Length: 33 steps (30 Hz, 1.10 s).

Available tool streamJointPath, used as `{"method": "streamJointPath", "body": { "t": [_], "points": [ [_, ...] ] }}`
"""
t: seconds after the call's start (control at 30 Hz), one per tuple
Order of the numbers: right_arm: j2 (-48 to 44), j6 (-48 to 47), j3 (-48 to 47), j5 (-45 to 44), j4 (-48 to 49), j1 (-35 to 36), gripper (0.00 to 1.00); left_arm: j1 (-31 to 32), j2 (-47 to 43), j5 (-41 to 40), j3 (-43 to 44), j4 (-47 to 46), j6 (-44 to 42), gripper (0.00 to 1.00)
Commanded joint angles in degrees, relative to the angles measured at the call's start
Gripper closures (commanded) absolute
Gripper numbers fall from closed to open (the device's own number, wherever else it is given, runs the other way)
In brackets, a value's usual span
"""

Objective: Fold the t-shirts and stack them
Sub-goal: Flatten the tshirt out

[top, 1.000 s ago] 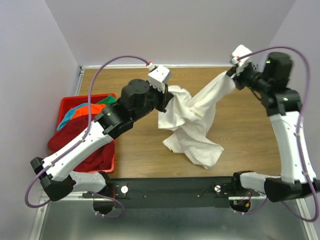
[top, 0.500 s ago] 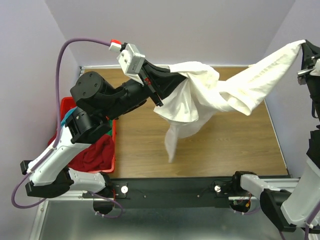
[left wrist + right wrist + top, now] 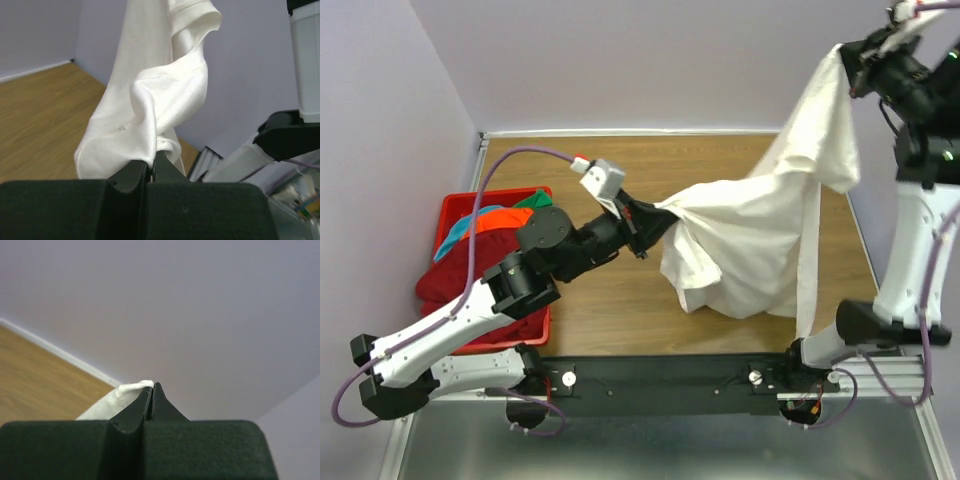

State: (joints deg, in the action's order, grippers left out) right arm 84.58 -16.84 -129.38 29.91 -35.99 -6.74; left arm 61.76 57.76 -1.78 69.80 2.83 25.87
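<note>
The large white t-shirt (image 3: 760, 235) hangs stretched between both grippers over the right half of the table. My left gripper (image 3: 655, 215) is shut on its left edge, high over the table; in the left wrist view the cloth (image 3: 150, 100) rises from the closed jaws (image 3: 151, 162). My right gripper (image 3: 850, 60) is shut on the shirt's top corner, raised high at the far right; the right wrist view shows a bit of white cloth (image 3: 125, 392) pinched at the jaw tips (image 3: 151, 387). Dark red, orange, teal and green shirts (image 3: 485, 225) lie in the basket.
The red plastic basket (image 3: 455, 205) stands at the table's left edge, partly under my left arm. The wooden table (image 3: 600, 305) is bounded by purple walls at the back and sides. The black arm-base rail (image 3: 660, 385) runs along the near edge.
My left gripper has risen a little. My right gripper has lifted its corner higher, so the white shirt now hangs spread open instead of bunched.
</note>
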Motion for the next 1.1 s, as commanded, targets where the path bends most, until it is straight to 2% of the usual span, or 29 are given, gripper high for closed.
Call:
{"method": "streamJointPath", "body": {
  "t": [0.0, 0.03, 0.07, 0.1, 0.13, 0.2, 0.23, 0.3, 0.4, 0.53, 0.57, 0.63, 0.67, 0.73, 0.77, 0.8, 0.83, 0.87, 0.93, 0.97, 1.0, 1.03, 1.07],
  "points": [
    [9.53, 6.38, -1.30, 6.74, 1.35, 0.32, 1.00, -5.66, -8.00, -17.72, -2.90, -2.92, 4.62, 1.00],
    [11.21, 6.73, -2.18, 6.39, 1.79, 0.76, 1.00, -7.94, -8.27, -16.86, -3.26, -1.87, 4.37, 1.00],
    [12.36, 6.99, -2.97, 6.04, 1.88, 1.11, 1.00, -14.15, -8.36, -14.76, -3.53, -2.39, 3.93, 1.00],
    [13.41, 7.69, -4.03, 5.69, 2.06, 1.29, 0.99, -17.25, -8.01, -12.39, -3.10, -2.56, 3.75, 1.00],
    [15.25, 8.14, -5.69, 4.73, 2.58, 1.38, 1.00, -22.77, -6.10, -6.19, -2.48, -4.48, 2.97, 1.00],
    [15.62, 8.06, -6.67, 2.10, 2.76, 1.38, 1.00, -26.32, -2.41, 1.04, 1.81, -5.64, 2.35, 1.00],
    [15.53, 7.70, -6.85, -1.14, 2.76, 1.29, 1.00, -27.38, 2.57, 8.13, 4.01, -5.73, 1.74, 1.00],
    [13.61, 5.69, -4.41, -5.88, 2.76, 1.12, 1.00, -28.09, 11.00, 16.67, 11.30, -5.73, 0.42, 1.00],
    [9.30, 3.32, -1.06, -8.90, 2.76, 0.51, 0.99, -28.01, 18.86, 24.17, 20.24, -6.43, 0.24, 1.00],
    [3.68, 2.34, 2.11, -12.85, 2.85, -2.91, 0.99, -27.48, 35.61, 33.22, 35.10, -4.52, 0.06, 1.00],
    [2.80, 2.34, 2.12, -13.12, 2.85, -3.80, 0.99, -27.22, 38.72, 34.38, 44.10, -3.37, -0.29, 1.00],
    [0.07, 1.90, 1.68, -13.65, 2.77, -5.38, 0.99, -26.08, 48.03, 35.79, 55.04, 1.37, -0.99, 1.00],
    [-1.07, 1.20, 1.68, -13.83, 2.76, -5.47, 0.99, -25.90, 50.76, 36.06, 66.06, 2.78, -1.26, 1.00],
    [-4.58, 0.67, 2.73, -11.83, 2.59, -5.47, 0.99, -25.81, 56.21, 36.32, 74.05, 3.85, -0.38, 1.00],
    [-6.07, 0.41, 3.69, -9.98, 2.41, -5.47, 0.99, -26.33, 55.89, 35.97, 75.12, 2.63, -0.21, 1.00],
    [-7.57, -0.55, 5.09, -7.00, 1.89, -5.47, 0.99, -26.86, 55.10, 35.62, 73.48, 1.57, -0.46, 1.00],
    [-11.24, -1.69, 8.93, 2.16, 0.49, -5.47, 1.00, -27.39, 52.05, 34.49, 71.29, -0.09, -1.86, 1.00],
    [-13.01, -2.92, 11.76, 7.48, -0.48, -5.47, 0.99, -28.00, 49.93, 33.95, 68.31, -0.98, -2.92, 1.00],
    [-15.22, -8.97, 15.02, 20.65, -5.99, -5.47, 0.99, -30.54, 42.23, 32.99, 55.14, -2.56, -4.15, 1.00],
    [-16.88, -11.52, 19.91, 31.15, -12.72, -5.39, 0.99, -31.60, 39.48, 32.29, 49.70, -4.39, -5.03, 1.00],
    [-17.77, -15.46, 22.74, 35.18, -15.31, -5.39, 0.99, -33.87, 36.93, 31.76, 38.33, -5.11, -5.12, 1.00],
    [-18.47, -19.59, 26.43, 41.22, -21.78, -5.21, 0.99, -34.94, 31.85, 31.49, 32.21, -6.59, -5.30, 1.00],
    [-20.40, -26.86, 32.47, 41.89, -24.63, -4.78, 0.99, -35.99, 29.45, 31.23, 19.97, -7.39, -5.30, 1.00]
  ]
}}
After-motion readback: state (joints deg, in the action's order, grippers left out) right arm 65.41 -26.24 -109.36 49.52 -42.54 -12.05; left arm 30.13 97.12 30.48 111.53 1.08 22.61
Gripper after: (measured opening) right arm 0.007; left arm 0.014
